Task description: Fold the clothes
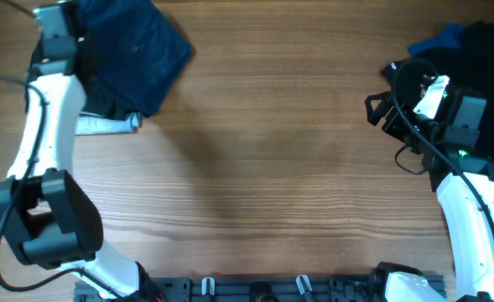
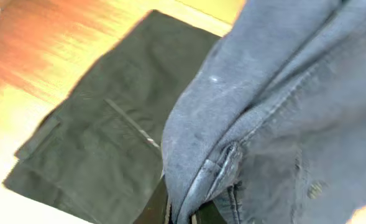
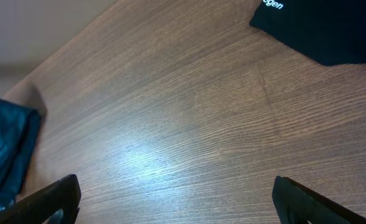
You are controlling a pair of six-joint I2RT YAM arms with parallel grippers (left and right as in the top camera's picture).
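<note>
The dark navy shorts hang from my left gripper over the table's far left corner. My left gripper is shut on a seamed fold of the shorts and holds it up. In the overhead view its jaws are hidden by the arm and the cloth. A dark folded garment lies flat below the lifted fold. My right gripper is open and empty over bare wood, and it also shows in the overhead view. A black garment lies at the far right, with a royal blue piece beside it.
A pale strip pokes out from under the left arm. The black garment with white lettering lies ahead of the right gripper, and blue cloth lies at its left. The wooden table spans between the arms.
</note>
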